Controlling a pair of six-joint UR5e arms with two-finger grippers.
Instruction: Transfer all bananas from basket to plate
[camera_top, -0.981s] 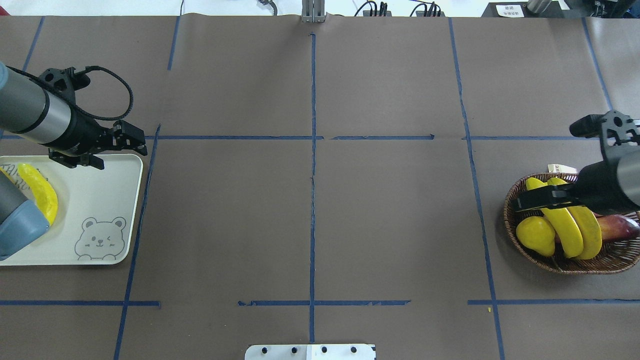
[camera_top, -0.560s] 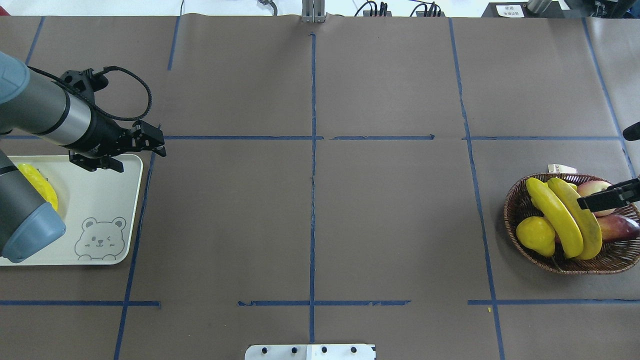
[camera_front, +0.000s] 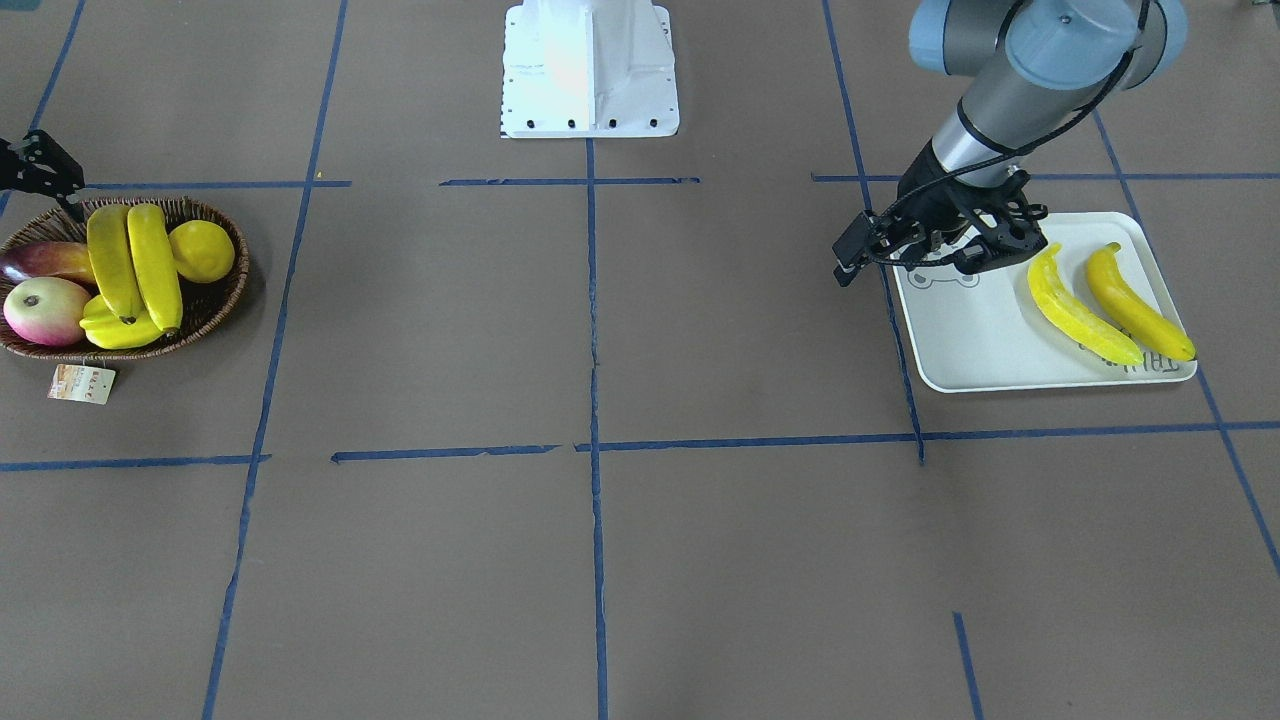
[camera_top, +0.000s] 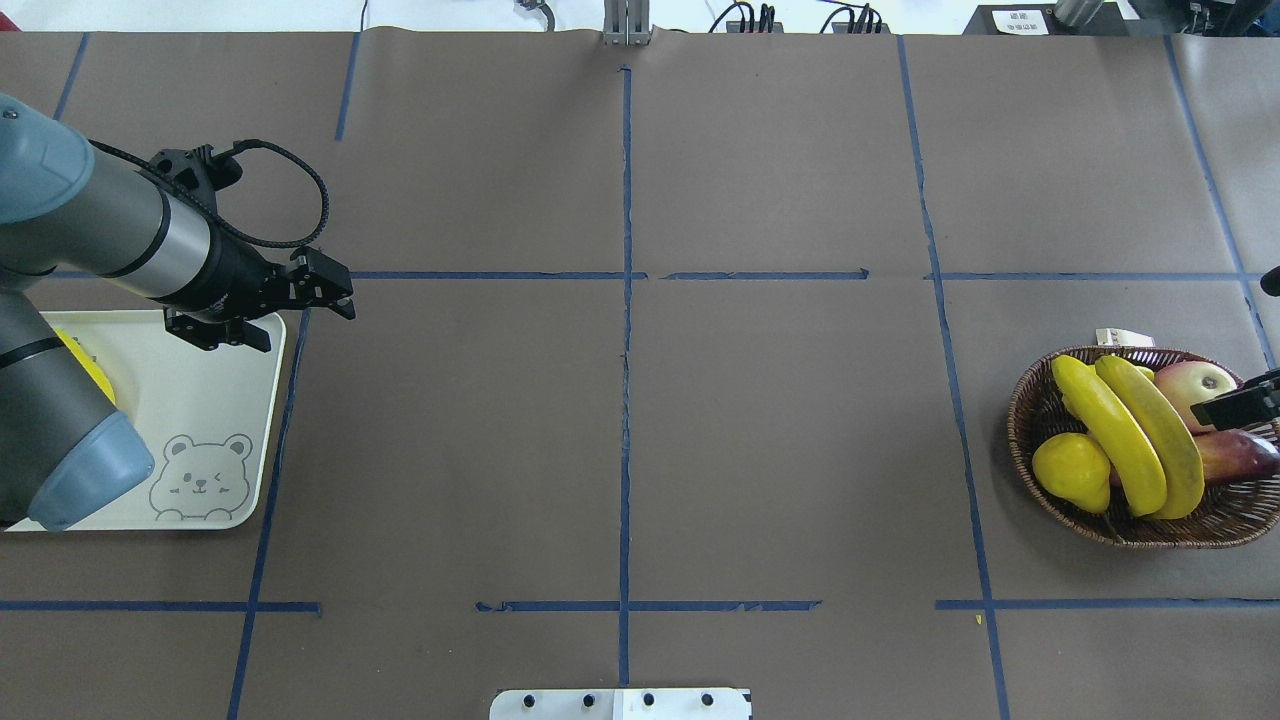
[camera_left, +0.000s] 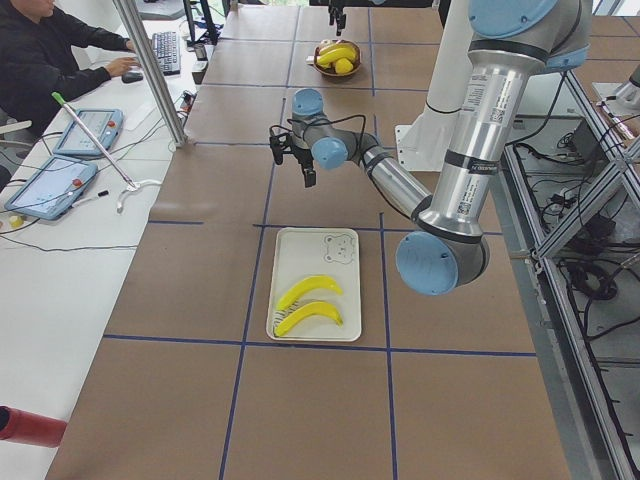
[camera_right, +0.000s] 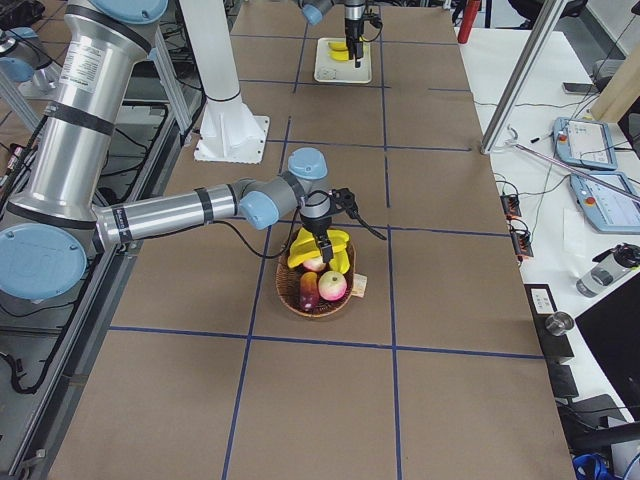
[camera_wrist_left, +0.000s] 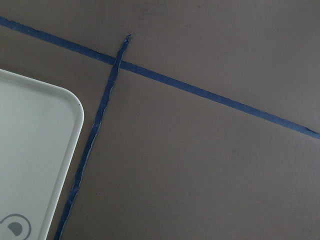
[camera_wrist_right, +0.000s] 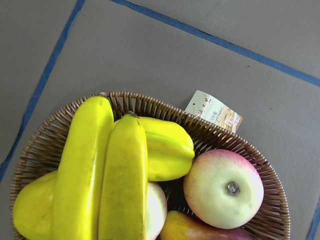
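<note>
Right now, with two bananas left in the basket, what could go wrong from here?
The two bananas in the basket lie pressed together, so jaws closing on one may drag the other. They rest on a starfruit beside a lemon, both yellow, easy to grab by mistake. On the plate, one banana ends at the rim; another could nudge it off.

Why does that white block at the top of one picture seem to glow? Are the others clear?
Front-facing view: the white robot base is overexposed, its surface detail lost in glare. Left wrist view: dim and slightly soft, the plate looking grey. Right wrist view: sharp, with soft sheen on the bananas. Overhead view: evenly lit, a faint shadow beside the basket.
</note>
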